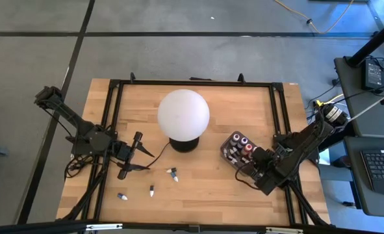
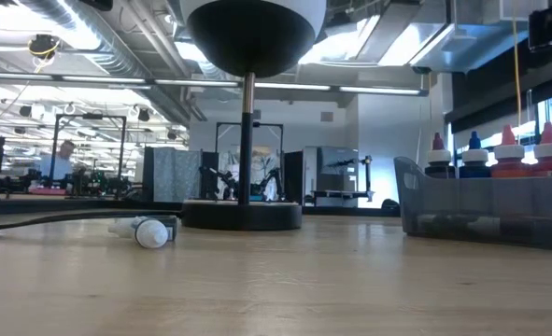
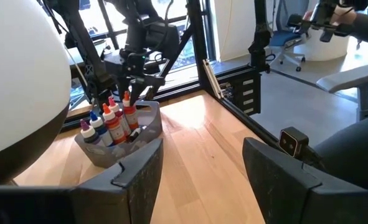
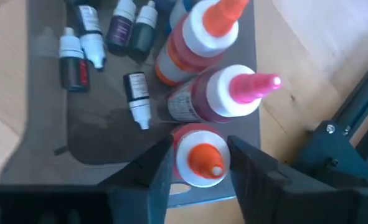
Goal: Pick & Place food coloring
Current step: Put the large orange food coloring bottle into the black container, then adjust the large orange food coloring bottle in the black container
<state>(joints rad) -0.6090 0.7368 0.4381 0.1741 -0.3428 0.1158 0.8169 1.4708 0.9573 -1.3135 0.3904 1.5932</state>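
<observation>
My right pincer [image 4: 199, 165] sits low over the tray [image 4: 53, 124], its fingers flanking an orange-capped bottle [image 4: 200, 163] standing upright at the tray's near edge. The fingers look just beside the cap rather than pressed on it, so I can't tell whether it's gripped or already let go; I read this as the placing end of a move. Other food coloring is already in there: a pink-tipped bottle [image 4: 218, 93] and another orange-tipped one [image 4: 193, 40] just beside, small vials [image 4: 137, 99] lying flat on the tray floor. Upright packing keeps the tall ones together in one corner.

My left pincer [image 1: 134, 158] waits on the left side of the table [image 1: 211, 188], near the globe lamp [image 1: 183, 114], fingers spread wide and empty, pointed across the table toward the tray.

Four small bottles [image 1: 172, 174] are not yet collected, loose on the wood near the front edge, well apart from the tray; one lies on its side. So the job looks mostly done, a few left.
</observation>
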